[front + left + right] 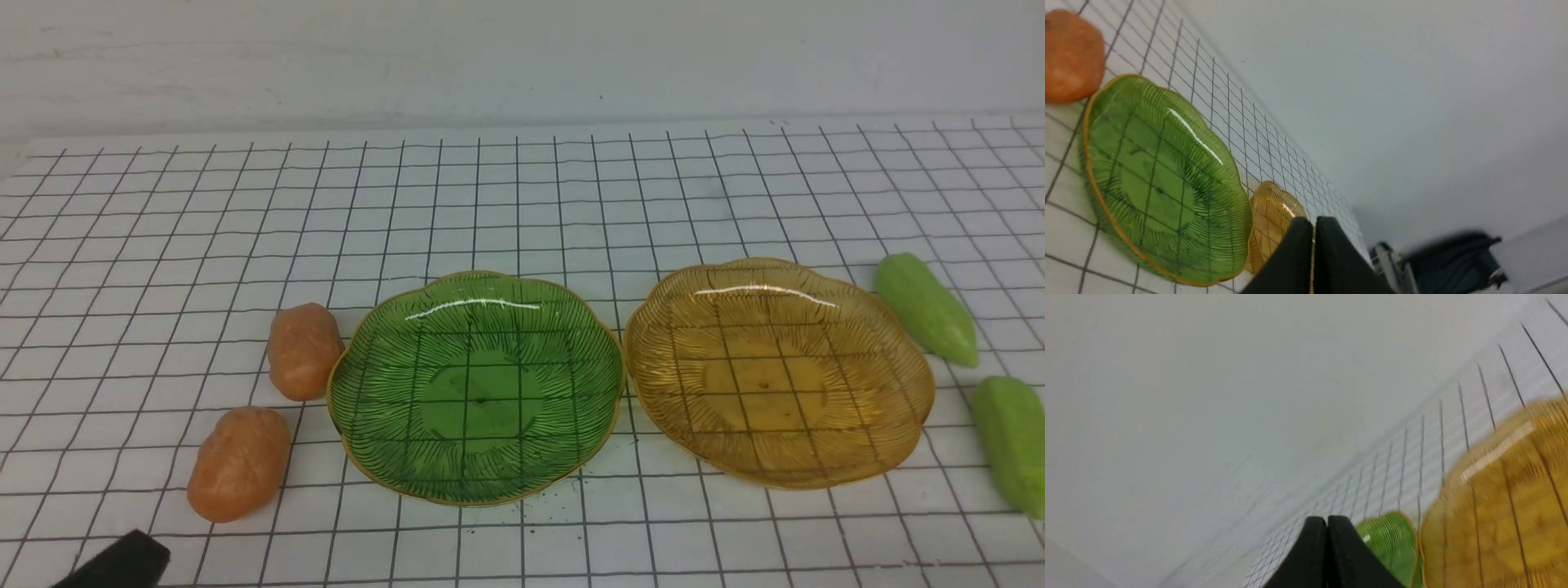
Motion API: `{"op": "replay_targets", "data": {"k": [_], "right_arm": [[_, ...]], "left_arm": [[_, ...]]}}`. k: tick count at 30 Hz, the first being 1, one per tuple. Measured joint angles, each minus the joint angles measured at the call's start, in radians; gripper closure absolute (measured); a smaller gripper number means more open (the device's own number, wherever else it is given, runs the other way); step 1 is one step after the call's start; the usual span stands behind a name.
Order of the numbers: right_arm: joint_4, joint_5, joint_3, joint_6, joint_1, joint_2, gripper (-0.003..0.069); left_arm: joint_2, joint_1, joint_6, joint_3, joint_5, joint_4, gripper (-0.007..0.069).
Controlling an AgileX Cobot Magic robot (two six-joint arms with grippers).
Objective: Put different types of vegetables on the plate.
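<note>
Green plate [478, 400], amber plate [775, 384] side by side at bench [522, 204] centre, both bare. Potatoes [304, 351] [239, 464] toward left edge, gourds [927, 309] [1012, 441] toward right edge. Left gripper [1314, 245], right gripper [1327, 539] closed tight, empty.

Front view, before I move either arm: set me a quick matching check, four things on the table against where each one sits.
Things:
A. green plate
B. amber plate
C. potatoes
D. gourds

Places:
1. right of the amber plate
2. between the potatoes and the amber plate
3. left of the green plate
4. between the green plate and the gourds

Pairs: A-2, B-4, C-3, D-1.
</note>
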Motion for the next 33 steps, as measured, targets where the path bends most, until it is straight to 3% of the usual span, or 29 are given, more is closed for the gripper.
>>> {"op": "replay_targets", "data": {"k": [3,5,9,13,18,25,28,33], "right_arm": [[-0.123,0.114,-0.125,-0.102,0.0,0.118,0.0666],[-0.259,0.299,-0.218,-0.112,0.0,0.273,0.0666],[-0.569,0.571,-0.351,0.022,0.0,0.577,0.0666],[-0.832,0.618,-0.444,0.213,0.0,0.808,0.0666],[-1.09,0.613,-0.544,0.42,0.0,0.976,0.0658],[-1.25,0.593,-0.612,0.486,0.0,1.118,0.0596],[-1.278,0.569,-0.615,0.486,0.0,1.197,0.051],[-1.343,0.504,-0.615,0.575,-0.012,1.33,0.0287]], "left_arm": [[0.145,0.0,0.089,-0.113,0.179,0.111,0.0632],[0.289,0.0,0.149,-0.213,0.412,0.224,0.0632],[0.574,0.0,0.187,-0.332,0.681,0.413,0.0632],[0.74,0.0,0.187,-0.365,0.624,0.528,0.0631],[0.848,0.0,0.186,-0.369,0.547,0.586,0.0595],[0.884,0.0,0.186,-0.37,0.49,0.593,0.0494],[0.886,0.0,0.186,-0.37,0.464,0.594,0.0421],[0.886,0.0,0.186,-0.37,0.456,0.594,0.0322]]}}
